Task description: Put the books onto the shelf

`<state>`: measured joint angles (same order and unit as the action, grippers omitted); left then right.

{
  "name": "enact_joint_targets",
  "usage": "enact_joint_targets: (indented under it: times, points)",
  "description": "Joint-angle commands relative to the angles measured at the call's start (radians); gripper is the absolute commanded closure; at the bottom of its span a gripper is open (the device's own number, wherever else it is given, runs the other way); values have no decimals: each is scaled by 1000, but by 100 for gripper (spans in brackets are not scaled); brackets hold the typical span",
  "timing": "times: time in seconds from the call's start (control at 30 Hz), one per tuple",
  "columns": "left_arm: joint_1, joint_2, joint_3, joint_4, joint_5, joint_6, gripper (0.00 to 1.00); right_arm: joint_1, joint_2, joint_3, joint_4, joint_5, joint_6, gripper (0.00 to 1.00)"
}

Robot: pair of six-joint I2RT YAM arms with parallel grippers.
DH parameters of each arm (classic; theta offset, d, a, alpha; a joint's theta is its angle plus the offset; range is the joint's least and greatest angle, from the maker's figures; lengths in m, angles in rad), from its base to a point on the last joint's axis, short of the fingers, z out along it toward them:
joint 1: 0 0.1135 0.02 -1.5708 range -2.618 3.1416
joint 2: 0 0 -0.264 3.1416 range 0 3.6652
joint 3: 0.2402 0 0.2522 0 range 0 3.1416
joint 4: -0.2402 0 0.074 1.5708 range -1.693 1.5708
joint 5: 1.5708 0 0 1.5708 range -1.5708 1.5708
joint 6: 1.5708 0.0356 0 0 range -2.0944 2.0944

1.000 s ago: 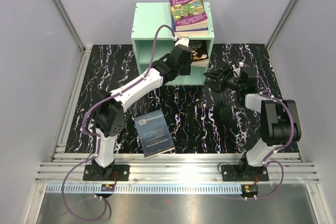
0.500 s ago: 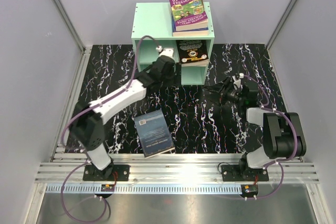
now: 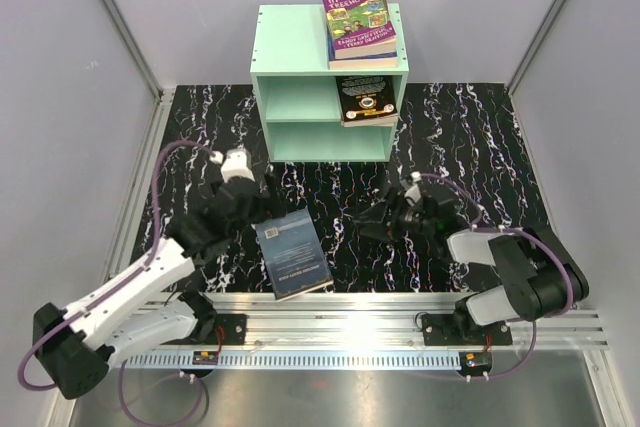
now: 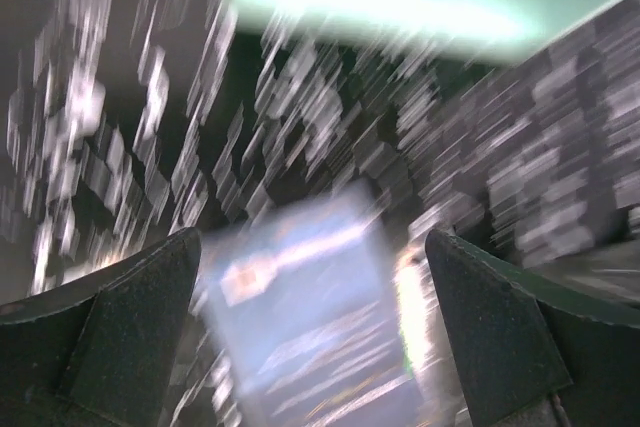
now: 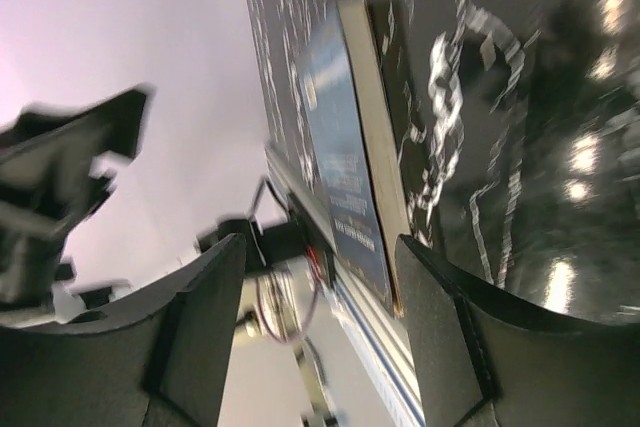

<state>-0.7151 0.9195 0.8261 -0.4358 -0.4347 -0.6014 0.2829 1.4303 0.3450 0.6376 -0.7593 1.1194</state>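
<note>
Two grippers flank the one book not yet on the shelf. The left gripper hangs with its jaws spread wide and empty. The blue book lies flat on the mat, just ahead of and beneath its fingertips, and the jaws are likely opened that far to span the cover or slip over an edge. The right gripper, low to the mat on the book's far side, is also parted and holds nothing. Its wrist view looks along the book's page edge, a pose that seems meant to tip or steady a thin volume lying too flat to pinch from above. Well beyond both grippers stands the shelf, with a purple book lying flat on its roof and a black book in the upper compartment, jutting past the front. The left wrist view is smeared by motion.
</note>
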Motion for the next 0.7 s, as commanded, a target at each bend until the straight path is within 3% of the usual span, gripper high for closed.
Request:
enact_joint_targets:
  times: [0.0, 0.1, 0.27, 0.43, 0.67]
  points:
    - [6, 10, -143, -80, 16, -141, 1, 127, 45, -20, 77, 126, 11, 32]
    - [8, -8, -264, -38, 74, -237, 1, 192, 149, -23, 216, 152, 68, 33]
    - [9, 22, -378, 25, 131, -354, 1, 311, 275, 2, 298, 213, 102, 34]
    - [8, 108, -491, 238, 229, -393, 1, 419, 410, 74, 348, 262, 131, 35]
    - [-38, 298, -555, 486, 280, -428, 1, 466, 581, 115, 517, 255, 213, 37]
